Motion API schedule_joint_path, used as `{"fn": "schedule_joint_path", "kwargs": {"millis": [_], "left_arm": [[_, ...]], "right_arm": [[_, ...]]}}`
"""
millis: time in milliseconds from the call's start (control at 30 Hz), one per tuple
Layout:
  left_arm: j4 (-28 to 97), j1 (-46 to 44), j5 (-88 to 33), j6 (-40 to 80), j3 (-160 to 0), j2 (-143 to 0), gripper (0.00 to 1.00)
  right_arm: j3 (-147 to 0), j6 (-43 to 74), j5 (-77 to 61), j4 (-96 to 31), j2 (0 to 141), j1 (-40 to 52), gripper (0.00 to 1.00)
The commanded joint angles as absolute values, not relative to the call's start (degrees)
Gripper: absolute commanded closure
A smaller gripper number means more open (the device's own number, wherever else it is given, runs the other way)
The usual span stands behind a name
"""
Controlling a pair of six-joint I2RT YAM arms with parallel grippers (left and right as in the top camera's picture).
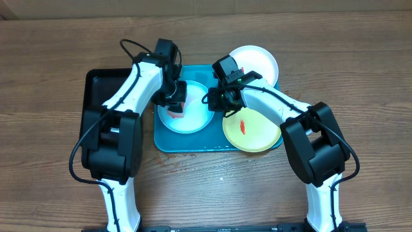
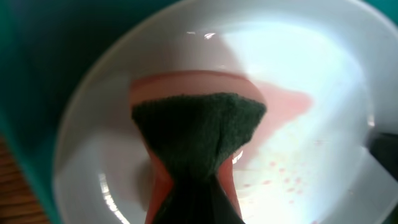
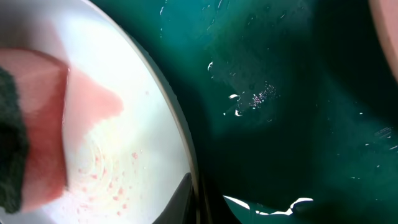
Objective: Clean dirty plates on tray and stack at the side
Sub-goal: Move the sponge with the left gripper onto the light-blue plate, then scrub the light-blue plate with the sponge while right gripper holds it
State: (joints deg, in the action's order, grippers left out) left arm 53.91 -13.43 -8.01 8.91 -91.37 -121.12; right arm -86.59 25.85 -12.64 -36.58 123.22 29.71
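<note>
at the left half of the turquoise tray (image 1: 193, 143), lying at frame centre, the left gripper (image 1: 174, 103), clamped on a pink-and-green sponge (image 1: 175, 113), is pressing it onto the blue-rimmed plate (image 1: 196, 120). the right gripper (image 1: 216, 100), jaws together, is sitting at that plate's right rim; any hold on it cannot be told. the white plate (image 1: 261, 61) is lying at the tray's upper right, the yellow-green plate (image 1: 259, 134), red-smeared, at lower right.

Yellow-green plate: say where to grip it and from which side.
Probably pinch the rim of the yellow-green plate at its near-right edge, coming from the right: it lies flat, so only the rim offers a hold, and there it is clear of the red smear.
</note>
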Motion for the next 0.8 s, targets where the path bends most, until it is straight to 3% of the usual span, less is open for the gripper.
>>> {"fn": "schedule_joint_path", "kwargs": {"millis": [0, 233, 533, 767], "left_arm": [[53.4, -15.5, -15.0, 6.4, -91.7, -122.1, 0.96], [55.1, -15.7, -12.1, 3.7, -91.7, -122.1, 0.96], [61.4, -15.4, 17.3, 24.1, -91.7, -122.1, 0.96], [57.7, -15.4, 16.8, 24.8, -91.7, -122.1, 0.96]], "right_arm": [[-87.4, 25.7, -12.3, -36.4, 123.6, 29.5, 0.96], [-87.4, 25.5, -12.3, -36.4, 123.6, 29.5, 0.96], [-87.4, 25.5, -12.3, -36.4, 123.6, 29.5, 0.96], [-87.4, 25.5, -12.3, -36.3, 123.6, 29.5, 0.96]]}}
